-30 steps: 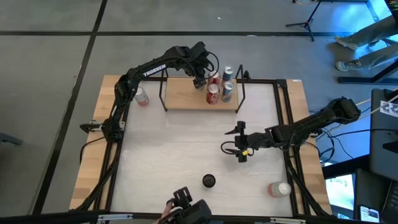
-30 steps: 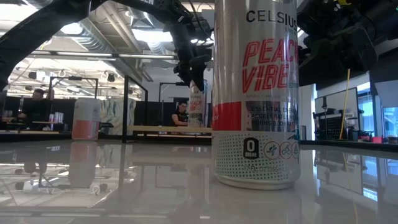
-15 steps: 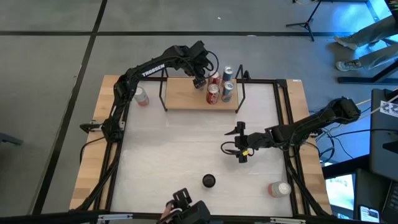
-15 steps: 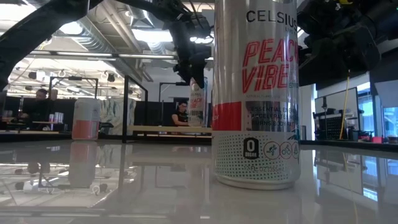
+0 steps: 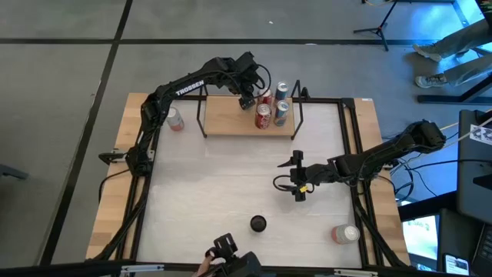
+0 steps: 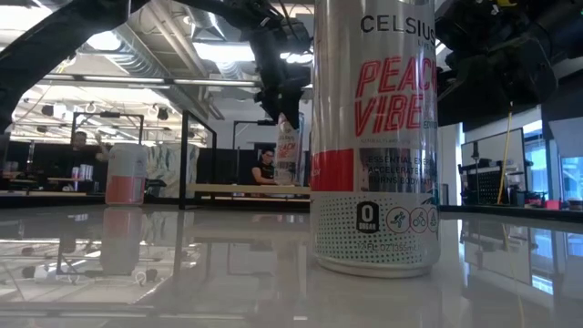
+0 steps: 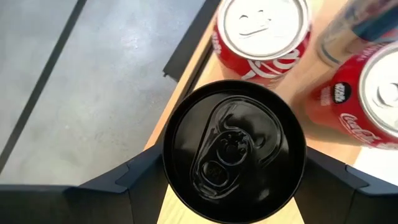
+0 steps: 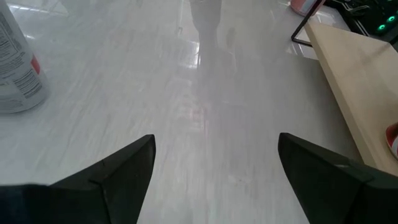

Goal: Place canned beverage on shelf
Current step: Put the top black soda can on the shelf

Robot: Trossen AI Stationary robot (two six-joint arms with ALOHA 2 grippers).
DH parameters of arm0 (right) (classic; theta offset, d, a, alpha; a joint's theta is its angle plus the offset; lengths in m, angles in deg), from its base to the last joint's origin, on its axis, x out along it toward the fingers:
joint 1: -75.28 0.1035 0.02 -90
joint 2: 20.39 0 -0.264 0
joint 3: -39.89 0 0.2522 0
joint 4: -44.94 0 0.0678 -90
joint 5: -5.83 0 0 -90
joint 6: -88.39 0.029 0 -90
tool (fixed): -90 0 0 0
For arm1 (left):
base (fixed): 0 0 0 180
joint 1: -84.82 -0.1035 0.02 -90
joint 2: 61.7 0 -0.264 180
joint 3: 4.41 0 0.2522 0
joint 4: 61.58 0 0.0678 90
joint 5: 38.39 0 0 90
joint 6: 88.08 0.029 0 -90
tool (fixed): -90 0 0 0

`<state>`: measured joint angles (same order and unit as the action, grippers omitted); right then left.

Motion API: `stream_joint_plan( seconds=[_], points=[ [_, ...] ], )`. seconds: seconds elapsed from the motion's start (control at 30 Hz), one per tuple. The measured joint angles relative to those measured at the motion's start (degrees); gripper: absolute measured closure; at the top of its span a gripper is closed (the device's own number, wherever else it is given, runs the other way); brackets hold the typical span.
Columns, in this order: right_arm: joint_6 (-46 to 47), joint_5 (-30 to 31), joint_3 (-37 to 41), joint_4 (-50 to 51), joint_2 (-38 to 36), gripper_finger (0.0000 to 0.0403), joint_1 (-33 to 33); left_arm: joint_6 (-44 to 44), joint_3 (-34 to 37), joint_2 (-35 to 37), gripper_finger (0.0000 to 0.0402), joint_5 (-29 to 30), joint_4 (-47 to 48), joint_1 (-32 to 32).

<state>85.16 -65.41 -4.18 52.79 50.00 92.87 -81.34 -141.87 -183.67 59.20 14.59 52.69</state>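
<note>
From above, the left pincer (image 5: pixel 247 96) is seen over the shelf (image 5: pixel 231 117), beside four cans already standing there (image 5: pixel 263 115); the right pincer (image 5: pixel 298 175) waits open above the surface (image 5: pixel 207 177).

At the left wrist, a black-topped can (image 7: pixel 234 151) is clasped by its sides: rigid, smooth, probably slippery, best held mid-body.

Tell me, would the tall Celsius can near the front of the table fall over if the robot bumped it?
Probably fairly easily. The Celsius can looks tall and slim on a small base, so a high nudge might tip it. The tabletop looks glossy, so a low push may slide it instead. Once down, its round body would likely roll.
</note>
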Motion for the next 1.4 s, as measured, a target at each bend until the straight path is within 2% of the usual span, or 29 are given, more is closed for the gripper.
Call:
stream_joint_plan(
  seconds=[0.23,0.5,0.87,1.2,1.4],
  points=[
    [0.0,0.0,0.0,-0.1,0.0,0.0066,0.0,1.7,0.0,0.0,0.0126,1.5,-1.0,1.0],
    [0.0,0.0,0.0,0.0,0.0,0.0066,0.0,-0.1,0.0,0.0,0.0126,1.7,-0.3,1.1],
    [0.0,0.0,0.0,0.0,0.0,0.0066,0.0,-0.4,0.0,-0.1,0.0125,-1.1,-0.3,0.9],
    [0.0,0.0,0.0,0.0,0.0,0.0066,0.0,-0.6,-0.1,-0.1,0.0056,0.4,-0.4,0.8],
    [0.0,0.0,0.0,0.0,0.0,0.0066,0.0,-0.6,-0.1,0.3,0.0048,0.4,-0.2,0.8]
  ],
)
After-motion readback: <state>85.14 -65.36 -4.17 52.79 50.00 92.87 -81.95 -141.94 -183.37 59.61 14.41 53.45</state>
